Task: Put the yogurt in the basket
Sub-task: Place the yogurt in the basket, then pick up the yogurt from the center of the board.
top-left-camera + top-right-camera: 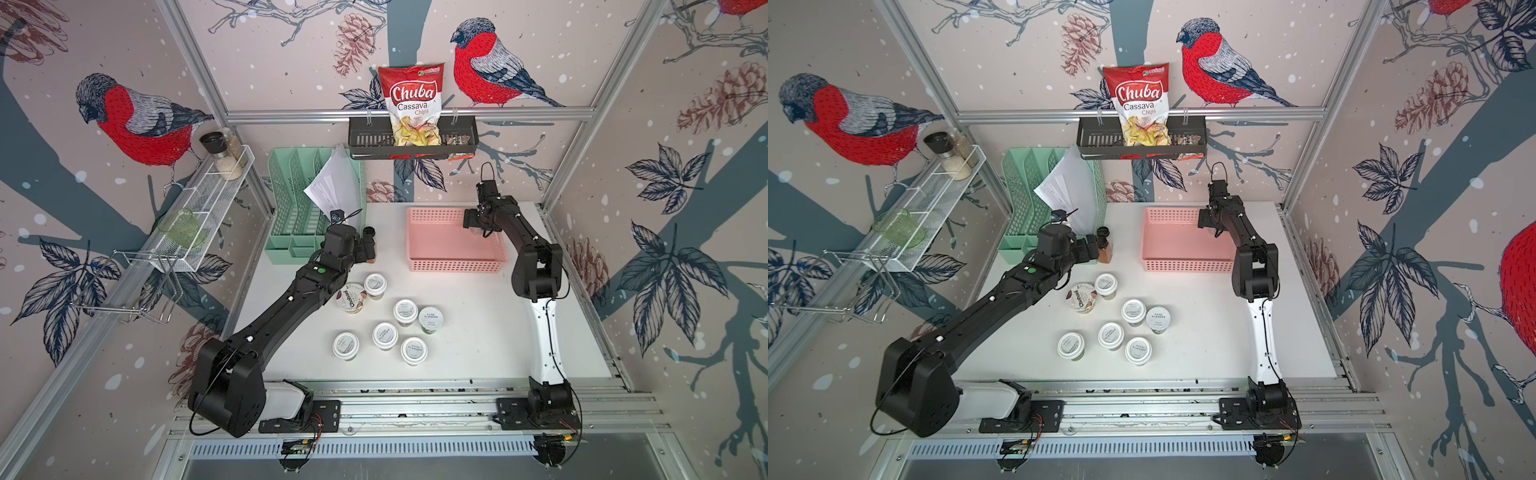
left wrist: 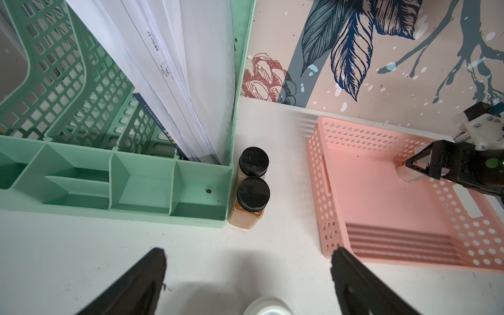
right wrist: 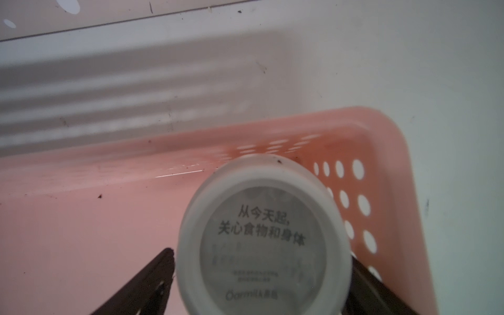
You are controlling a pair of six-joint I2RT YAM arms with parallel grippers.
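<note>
**Right gripper (image 1: 478,226).** It is inside the basket (image 1: 453,266), which sits at the upper right of the counter (image 1: 478,332) in both top views. The gripper is over the basket's upper right part.

In the right wrist view the right gripper (image 3: 261,253) has its jaws spread wide, with 1 finger on each side of a yogurt jar (image 3: 263,237). The fingers (image 3: 161,270) lie outside the outline of the jar's white lid. A thin gap shows beside 1 finger. Contact at the other finger cannot be confirmed.

The jar stands upright, close to a perforated corner of the basket (image 3: 381,128). The left wrist view agrees: the jar (image 2: 406,174) is low in the basket (image 2: 324,191), on its floor, between the jaws of the right gripper (image 2: 411,166).

**Left gripper (image 1: 365,247).** It is left of centre in both top views, just beside 2 spice bottles (image 1: 1105,251) and near a green organizer (image 1: 291,245). In the left wrist view the left gripper (image 2: 246,251) has its jaws wide apart over bare counter. Nothing is between them and they touch nothing. Part of a white jar lid (image 2: 268,306) shows near the gripper.

**Yogurt outside the basket.** There are 6 loose jars (image 1: 375,284) (image 1: 405,311) (image 1: 430,319) (image 1: 385,335) (image 1: 345,345) (image 1: 414,350) and 1 Chobani cup (image 1: 351,297). All stand upright on the counter at the centre of the frame, apart from the basket. The cup is just beside the uppermost loose jar.
</note>
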